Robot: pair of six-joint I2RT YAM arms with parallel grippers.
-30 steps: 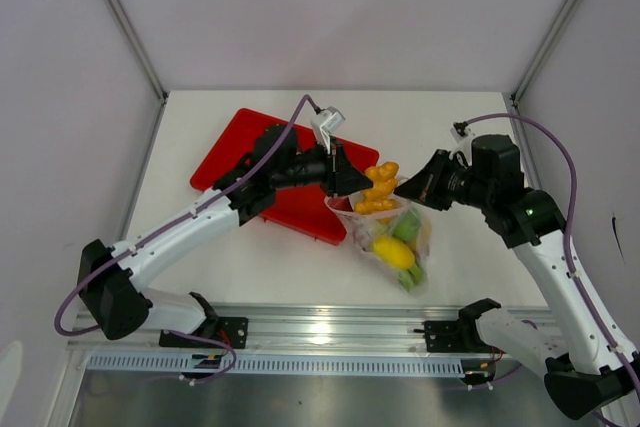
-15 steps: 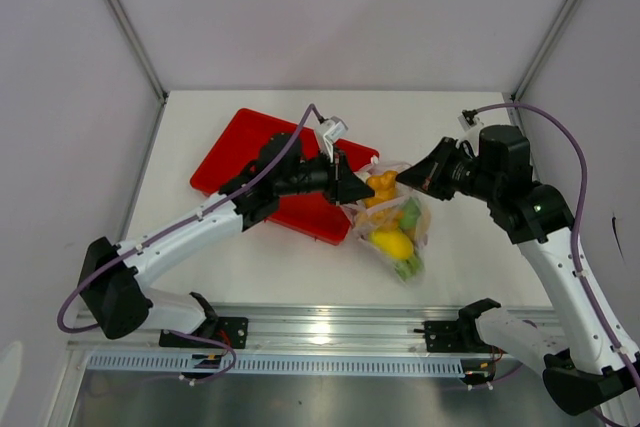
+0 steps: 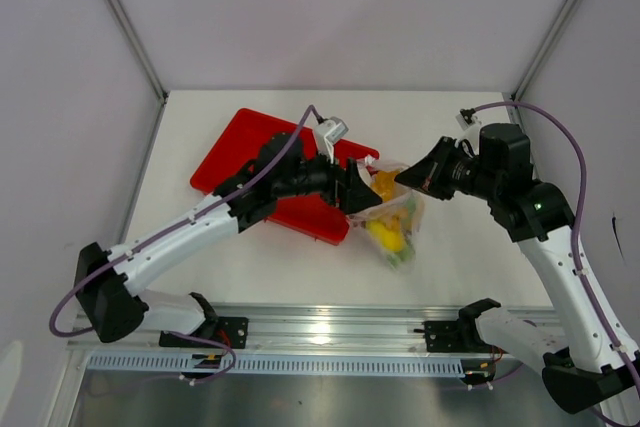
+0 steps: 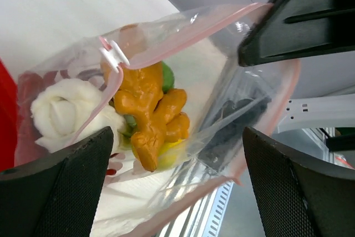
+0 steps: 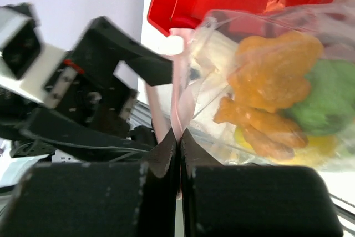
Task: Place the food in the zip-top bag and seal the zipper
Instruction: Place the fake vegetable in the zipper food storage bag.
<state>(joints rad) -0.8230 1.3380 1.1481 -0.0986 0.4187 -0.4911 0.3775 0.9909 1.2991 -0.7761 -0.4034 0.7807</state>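
Right wrist view: right gripper (image 5: 178, 137) jaws clenched on thin pinkish-red zipper strip (image 5: 174, 90) of clear crinkly zip-top bag (image 5: 249, 26). Left gripper (image 4: 177, 137) jaws spread, straddling the bag, which is at its 3 o'clock. Toy food (image 4: 147, 109) is inside and the mouth gapes. Sealing step; next move needs the left to pinch the strip shut.

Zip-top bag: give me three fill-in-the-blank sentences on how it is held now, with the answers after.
1. The orange ruffled piece lies ____ the zip-top bag.
2. The right fingers are shut on the zipper, while the left fingers stand ____.
3. Beside the bag lies a tray coloured ____.
Missing words: inside; open; red.
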